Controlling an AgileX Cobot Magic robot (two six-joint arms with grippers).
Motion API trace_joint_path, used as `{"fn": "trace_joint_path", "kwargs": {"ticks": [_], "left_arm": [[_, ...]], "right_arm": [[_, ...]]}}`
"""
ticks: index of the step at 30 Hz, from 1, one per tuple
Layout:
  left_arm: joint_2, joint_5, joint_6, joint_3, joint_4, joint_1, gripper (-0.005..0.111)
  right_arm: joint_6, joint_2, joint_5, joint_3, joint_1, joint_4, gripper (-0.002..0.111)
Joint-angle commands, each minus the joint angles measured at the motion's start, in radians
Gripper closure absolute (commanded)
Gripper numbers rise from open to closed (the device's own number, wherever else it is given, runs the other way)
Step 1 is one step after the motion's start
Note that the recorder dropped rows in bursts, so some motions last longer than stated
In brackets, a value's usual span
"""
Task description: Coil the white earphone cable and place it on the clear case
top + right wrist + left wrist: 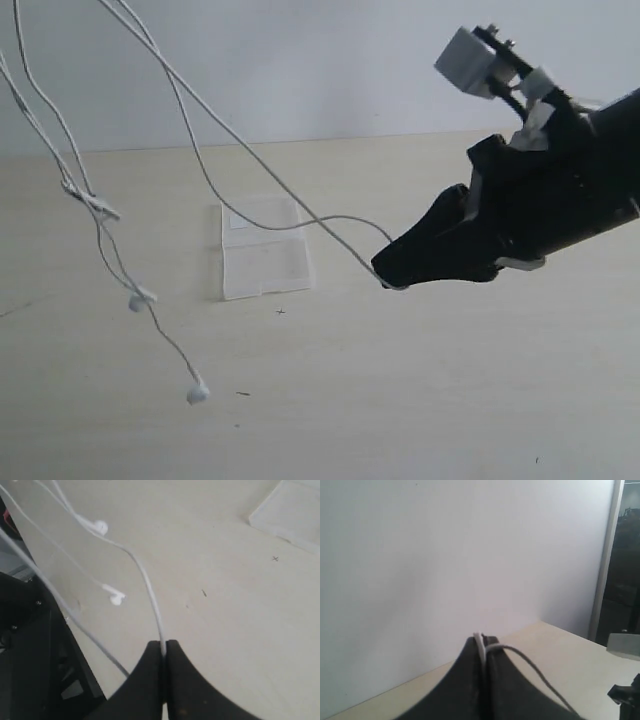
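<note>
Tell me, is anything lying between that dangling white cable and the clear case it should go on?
Nothing visible does. The white earphone cable hangs in the air, pinched by the right gripper and the left gripper. The clear case lies below on the table with nothing on top of it.

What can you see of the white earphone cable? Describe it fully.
The white earphone cable is a thin, rubbery-looking wire, uncoiled and lifted above the table. The shut right gripper pinches one stretch, the shut left gripper another. Slack strands run up out of the exterior view; its inline remote and two earbuds dangle at the left.
</note>
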Motion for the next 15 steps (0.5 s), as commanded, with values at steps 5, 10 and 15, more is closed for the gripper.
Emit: {"fn": "trace_joint_path", "kwargs": {"ticks": [5, 10, 15], "left_arm": [[-0.007, 0.029, 0.004, 0.002, -0.001, -0.002, 0.107], [-0.007, 0.056, 0.011, 0.002, 0.068, -0.002, 0.107], [-0.007, 0.149, 0.024, 0.002, 0.073, -0.002, 0.107]], "right_arm": [[-0.122, 0.153, 0.059, 0.003, -0.004, 0.152, 0.092], [-0.131, 0.192, 0.129, 0.003, -0.004, 0.218, 0.068], [-0.227, 0.198, 0.248, 0.003, -0.004, 0.318, 0.045]]}}
